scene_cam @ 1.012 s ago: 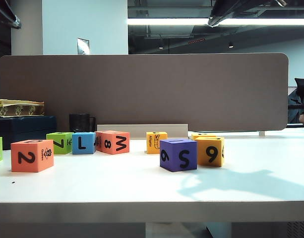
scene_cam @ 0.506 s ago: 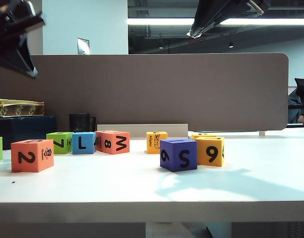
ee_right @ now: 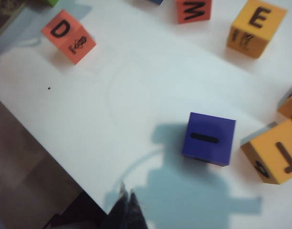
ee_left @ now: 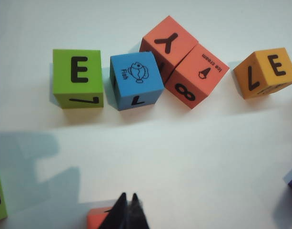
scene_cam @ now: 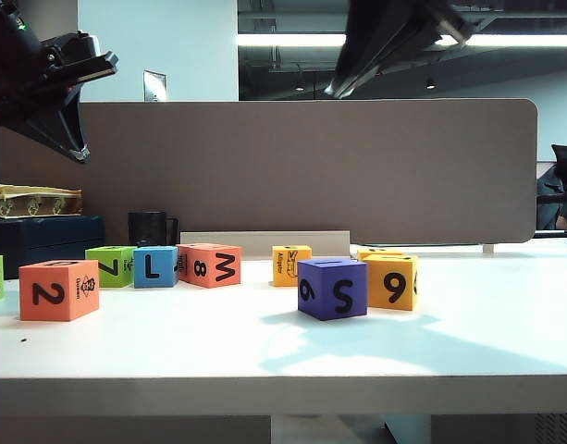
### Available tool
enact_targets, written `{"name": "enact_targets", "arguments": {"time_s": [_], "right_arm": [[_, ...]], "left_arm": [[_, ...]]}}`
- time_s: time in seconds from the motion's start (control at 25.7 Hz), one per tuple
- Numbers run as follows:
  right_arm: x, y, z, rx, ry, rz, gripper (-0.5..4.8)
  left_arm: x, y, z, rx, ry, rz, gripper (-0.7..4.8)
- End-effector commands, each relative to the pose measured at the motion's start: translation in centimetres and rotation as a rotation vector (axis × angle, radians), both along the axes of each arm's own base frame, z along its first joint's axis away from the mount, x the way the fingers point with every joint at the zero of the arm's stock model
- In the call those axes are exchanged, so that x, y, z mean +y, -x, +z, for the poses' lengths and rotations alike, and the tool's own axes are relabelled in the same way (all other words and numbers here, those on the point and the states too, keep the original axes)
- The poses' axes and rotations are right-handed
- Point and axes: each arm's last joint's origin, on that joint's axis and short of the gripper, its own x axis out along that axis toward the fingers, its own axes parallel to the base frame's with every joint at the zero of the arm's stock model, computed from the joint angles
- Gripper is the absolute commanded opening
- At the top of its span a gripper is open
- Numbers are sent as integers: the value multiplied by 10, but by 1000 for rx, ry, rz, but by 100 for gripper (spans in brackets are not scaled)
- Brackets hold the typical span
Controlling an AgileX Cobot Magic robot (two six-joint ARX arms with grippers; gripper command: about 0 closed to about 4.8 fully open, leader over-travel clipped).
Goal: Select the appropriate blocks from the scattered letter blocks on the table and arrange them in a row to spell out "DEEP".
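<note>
Nearest us on the table (scene_cam: 468,342) sit the red cube (scene_cam: 59,289) and purple cube (scene_cam: 332,287); behind lie the green cube (scene_cam: 112,265) and alligator cube (scene_cam: 291,265). Above, we see the left gripper (ee_left: 127,210) and right gripper (ee_right: 126,202) (both pinched closed, empty)

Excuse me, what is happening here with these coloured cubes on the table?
Nothing is held yet. The left gripper and the right gripper both hang shut above the white table. The foam blocks lie scattered, not in a row: an orange block with D on top, a green block with E on top, a yellow-orange E block, a purple block.
</note>
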Motion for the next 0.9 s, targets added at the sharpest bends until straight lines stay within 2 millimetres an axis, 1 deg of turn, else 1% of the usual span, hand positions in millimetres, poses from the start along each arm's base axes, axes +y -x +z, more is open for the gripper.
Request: {"name": "enact_targets", "arguments": {"time_s": [0.04,0.08,0.27,0.35,0.47,0.62,0.74,0.82,0.9], "right_arm": [[4,-5,5,-2,2,3,-2],[6,-9,7,13,13,2,-2],[7,-11,15,0,9,-4,-2],[7,-11,15,7,14,-4,-2],[7,-10,14,23,16,4,-2],[7,-10,14,29,6,14,-1],[7,-9,14,32,1,18,-2],[7,-10,14,27,7,12,-2],[6,-11,14,1,33,-22,-2]], "left_arm": [[0,-3,9,-33,-10,5,-3],[-1,-7,13,-42,-13,11,-3],[-2,-17,19,0,-20,10,-3],[-3,-22,19,20,-24,8,-3],[-3,-25,19,31,-23,9,-2],[-4,-27,21,11,2,-4,-1],[-5,-31,25,-50,11,-2,-3],[-5,-35,24,-64,20,31,-5],[-5,-43,16,-56,-4,53,-5]]}}
